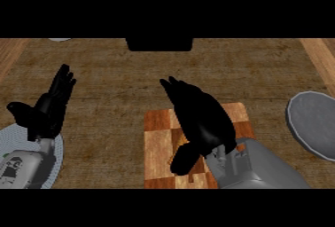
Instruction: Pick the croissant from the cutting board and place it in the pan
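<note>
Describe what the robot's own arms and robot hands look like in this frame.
Both arms are boxy light grey forearms ending in matte black hands with slim fingers and a thumb. The left robot hand sits on a grey forearm bearing small dark markings. The right robot hand joins a broader grey forearm with a slotted wrist section. No cables or sleeves show.

The cutting board is a checkered wooden slab in light and reddish-brown squares, lying flat on the tabletop in the lower middle of the view. Only a small orange-brown sliver of the croissant shows near the board's middle; the rest is hidden. The pan is a round grey dish at the right edge, well apart from the board.
</note>
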`<state>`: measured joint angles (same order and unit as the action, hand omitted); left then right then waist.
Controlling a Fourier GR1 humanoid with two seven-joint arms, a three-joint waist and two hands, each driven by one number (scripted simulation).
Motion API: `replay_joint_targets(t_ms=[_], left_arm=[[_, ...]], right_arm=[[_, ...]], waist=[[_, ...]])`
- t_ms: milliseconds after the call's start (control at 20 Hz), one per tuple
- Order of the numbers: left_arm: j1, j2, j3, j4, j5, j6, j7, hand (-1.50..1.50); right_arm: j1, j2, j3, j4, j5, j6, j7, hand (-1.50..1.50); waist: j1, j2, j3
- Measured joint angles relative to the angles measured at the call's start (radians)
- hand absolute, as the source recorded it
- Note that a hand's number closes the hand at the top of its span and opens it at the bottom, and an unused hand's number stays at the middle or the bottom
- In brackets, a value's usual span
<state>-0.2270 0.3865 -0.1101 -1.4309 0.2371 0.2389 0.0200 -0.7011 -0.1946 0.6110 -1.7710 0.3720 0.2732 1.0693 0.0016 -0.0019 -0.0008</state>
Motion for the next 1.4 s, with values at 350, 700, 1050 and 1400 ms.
replay_joint_targets(t_ms=[350, 700, 1050, 1400], left_arm=[[0.000, -0.007, 0.023, -0.002, -0.008, -0.013, 0.001, 0.00], [0.006, -0.030, 0.021, -0.032, -0.038, -0.015, 0.028, 0.00], [0.000, -0.053, 0.036, -0.040, -0.061, -0.026, 0.048, 0.00], [0.002, -0.055, 0.064, -0.031, -0.071, -0.051, 0.040, 0.00]], right_arm=[[0.055, 0.011, 0.000, 0.040, 0.070, 0.007, 0.002, -1.50], [0.115, 0.016, -0.029, 0.117, 0.081, 0.049, -0.061, -1.50], [0.129, 0.076, -0.033, 0.186, 0.110, 0.095, -0.092, -1.50], [0.158, 0.097, 0.005, 0.240, 0.178, 0.129, -0.103, -1.50]], waist=[[-0.002, 0.000, 0.000], [0.000, 0.001, 0.001], [0.000, 0.001, 0.001], [0.000, 0.001, 0.000]])
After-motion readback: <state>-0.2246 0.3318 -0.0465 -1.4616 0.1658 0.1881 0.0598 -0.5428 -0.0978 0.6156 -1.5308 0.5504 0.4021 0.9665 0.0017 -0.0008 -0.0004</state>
